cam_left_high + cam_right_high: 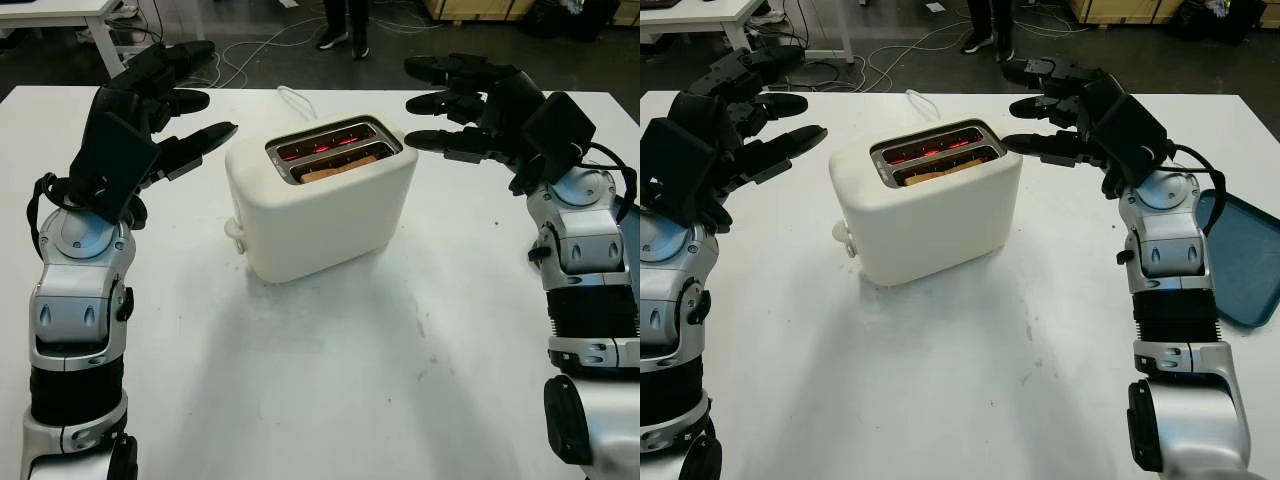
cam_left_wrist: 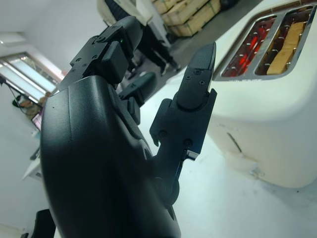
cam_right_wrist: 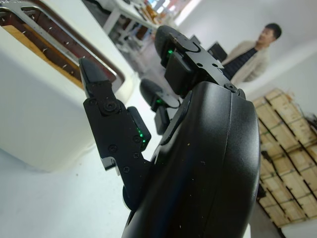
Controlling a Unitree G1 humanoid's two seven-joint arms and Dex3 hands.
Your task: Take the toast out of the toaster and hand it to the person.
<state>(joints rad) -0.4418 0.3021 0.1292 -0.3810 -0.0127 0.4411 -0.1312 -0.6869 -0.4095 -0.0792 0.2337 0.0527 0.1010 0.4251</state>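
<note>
Sitting in toaster (image 1: 320,195), toast (image 1: 338,169) btwn open hands

- Your left hand (image 1: 175,110) is raised and open (arm bent up from bottom left).
- Your right hand (image 1: 455,100) mirrors it, open too.

A blue tray (image 1: 1248,262) lay on the white table (image 1: 940,380), outboard of the right arm; cables (image 1: 250,55) trailed on the floor beyond.
</note>
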